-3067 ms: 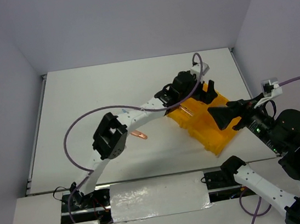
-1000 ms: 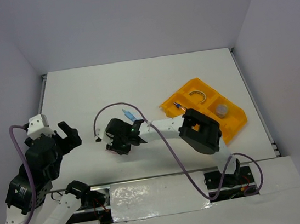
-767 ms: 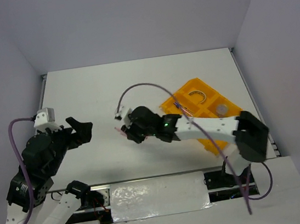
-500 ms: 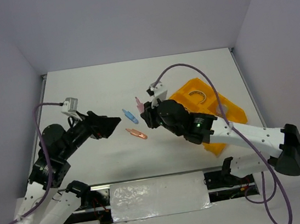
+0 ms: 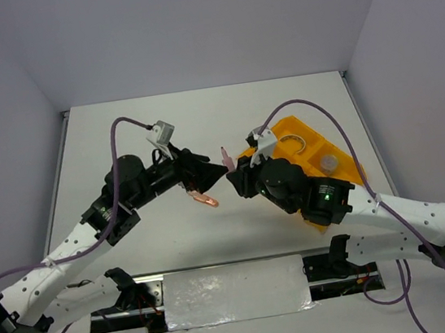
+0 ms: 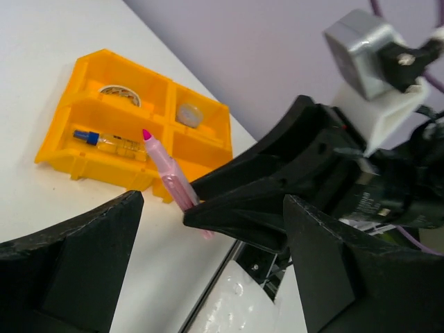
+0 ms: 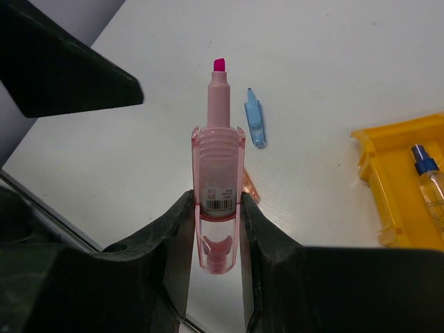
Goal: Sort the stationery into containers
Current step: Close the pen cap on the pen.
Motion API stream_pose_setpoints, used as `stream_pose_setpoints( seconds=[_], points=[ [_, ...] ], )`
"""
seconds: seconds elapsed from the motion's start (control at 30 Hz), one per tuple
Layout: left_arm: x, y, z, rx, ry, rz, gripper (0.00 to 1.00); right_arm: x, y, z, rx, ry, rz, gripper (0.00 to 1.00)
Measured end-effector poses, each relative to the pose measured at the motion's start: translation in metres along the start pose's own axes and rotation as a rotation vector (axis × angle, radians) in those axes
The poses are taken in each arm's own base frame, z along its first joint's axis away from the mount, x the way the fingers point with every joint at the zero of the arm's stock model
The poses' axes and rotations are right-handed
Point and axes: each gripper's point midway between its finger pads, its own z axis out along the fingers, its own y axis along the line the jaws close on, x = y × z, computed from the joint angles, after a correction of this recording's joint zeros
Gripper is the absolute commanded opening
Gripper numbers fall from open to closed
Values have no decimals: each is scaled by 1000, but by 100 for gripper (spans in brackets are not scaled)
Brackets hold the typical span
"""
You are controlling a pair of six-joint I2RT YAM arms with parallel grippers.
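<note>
Right claw (image 7: 216, 199) grips the pink highlighter (image 7: 218, 104) aloft over the desk (image 5: 119, 131), orange tray (image 5: 348, 176) at its three o'clock. Left claw (image 6: 211, 201), spread wide and empty, hovers nose-to-nose; a bump there could knock the highlighter loose.

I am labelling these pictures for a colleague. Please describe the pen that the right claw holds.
Start at the orange tray; just left of it, the right claw grips a pale pink highlighter with a bare magenta tip. The small blue piece and the salmon piece lie on the table; this one is lifted.
</note>
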Motion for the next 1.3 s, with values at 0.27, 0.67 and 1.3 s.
stream_pose_setpoints(
  seconds=[0.27,0.67,1.3],
  points=[
    [8,19,21,-75,7,-7,85,2,8,-13,-88,-3,-12,0],
    [10,21,41,-61,-4,-31,33,0,21,-19,-175,-15,-27,0],
    [-7,22,28,-117,-72,-56,0,1,33,-9,-207,-40,-23,0]
  ],
)
